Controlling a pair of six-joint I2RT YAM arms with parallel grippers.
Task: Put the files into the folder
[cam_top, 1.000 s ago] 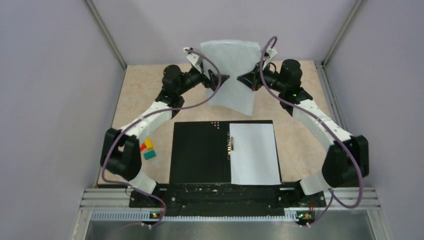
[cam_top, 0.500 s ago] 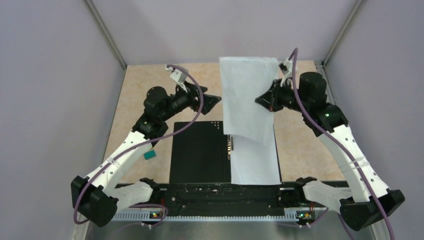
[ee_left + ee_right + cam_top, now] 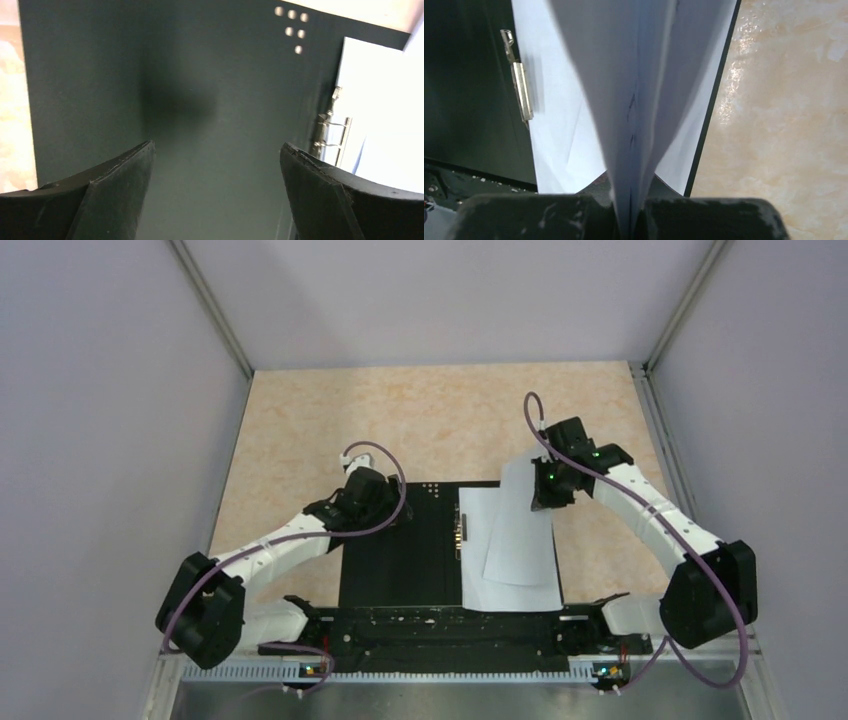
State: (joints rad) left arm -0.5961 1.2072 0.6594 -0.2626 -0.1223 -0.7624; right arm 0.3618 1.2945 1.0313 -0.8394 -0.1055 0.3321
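Note:
The folder (image 3: 400, 550) lies open and flat at the table's near edge, black inner faces up, with its metal clip (image 3: 462, 527) at the spine. One white file (image 3: 525, 588) lies on its right half. My right gripper (image 3: 545, 490) is shut on the right edge of a second file (image 3: 515, 540), which droops askew onto the first. In the right wrist view the held file (image 3: 639, 75) runs out from my shut right gripper (image 3: 630, 220) over the lying file (image 3: 554, 125). My left gripper (image 3: 385, 502) is open and empty over the left cover's far corner (image 3: 216, 146).
The beige table top (image 3: 440, 420) stretches behind the folder, with grey walls on three sides. A metal rail (image 3: 450, 625) with the arm bases runs along the near edge. The clip (image 3: 330, 135) and a file's edge (image 3: 375, 100) show in the left wrist view.
Both arms came down toward the folder. My left gripper dropped to the left cover. My right gripper carried the sheet down onto the folder's right half.

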